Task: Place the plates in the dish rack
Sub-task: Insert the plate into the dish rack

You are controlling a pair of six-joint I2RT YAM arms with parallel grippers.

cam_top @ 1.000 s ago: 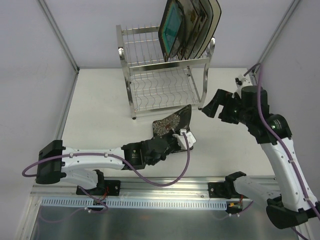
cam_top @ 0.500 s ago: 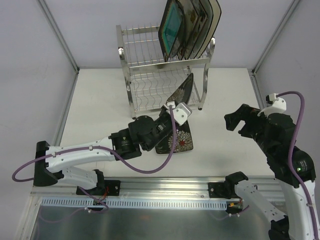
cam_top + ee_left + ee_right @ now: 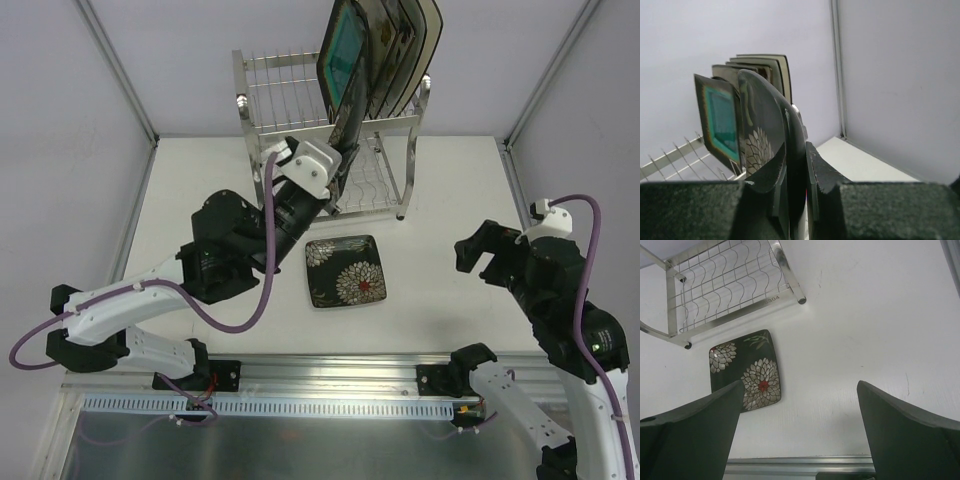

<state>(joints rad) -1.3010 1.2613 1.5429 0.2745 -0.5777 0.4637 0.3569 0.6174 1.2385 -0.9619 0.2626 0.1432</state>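
My left gripper (image 3: pixel 335 175) is shut on the edge of a dark plate with white flowers (image 3: pixel 346 135). It holds the plate upright and edge-on at the top tier of the chrome dish rack (image 3: pixel 262 150). In the left wrist view the jaws (image 3: pixel 795 175) clamp this plate (image 3: pixel 765 120) just beside a teal-centred plate (image 3: pixel 720 120). Several plates (image 3: pixel 385 50) stand in the top tier. Another dark flowered plate (image 3: pixel 345 270) lies flat on the table in front of the rack and also shows in the right wrist view (image 3: pixel 747 370). My right gripper (image 3: pixel 488 250) hangs open and empty at the right.
The rack's lower shelf (image 3: pixel 730 280) holds no plates. White walls with metal corner posts (image 3: pixel 120 75) close in the table. An aluminium rail (image 3: pixel 330 370) runs along the near edge by the arm bases.
My left arm has lifted its plate from just above the table up to the rack's top tier. A second flowered plate now lies uncovered on the table. My right arm has drawn back towards the near right.
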